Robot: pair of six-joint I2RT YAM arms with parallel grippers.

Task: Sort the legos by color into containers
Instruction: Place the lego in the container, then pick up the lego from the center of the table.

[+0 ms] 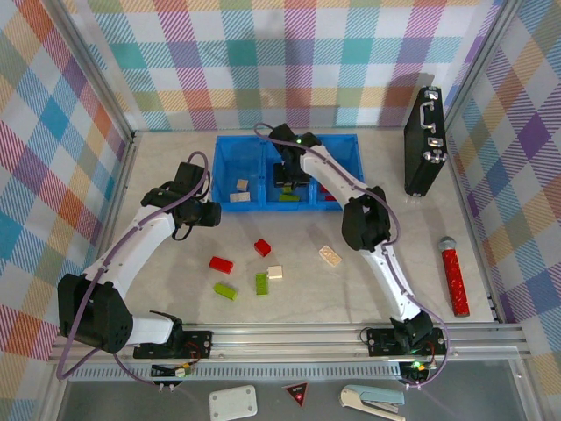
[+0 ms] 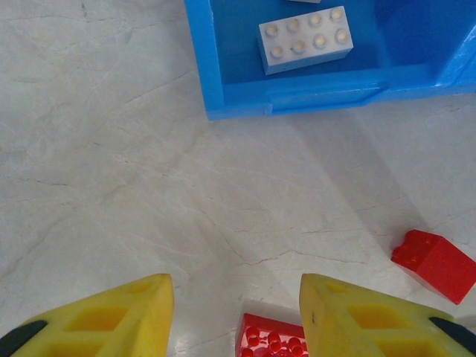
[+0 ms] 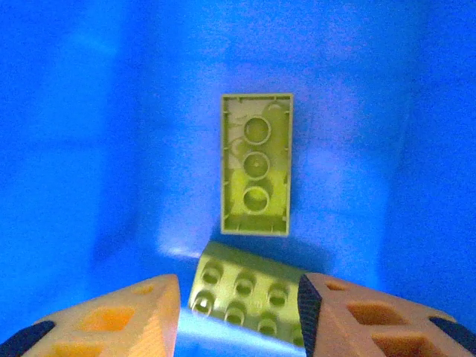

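As briefcase stands beside bin, stick apart

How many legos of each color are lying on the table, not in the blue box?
Red legos: 2
Green legos: 2
Cream legos: 2
Total: 6

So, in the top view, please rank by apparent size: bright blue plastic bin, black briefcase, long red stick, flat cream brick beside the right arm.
Largest first:
blue plastic bin
black briefcase
red stick
cream brick
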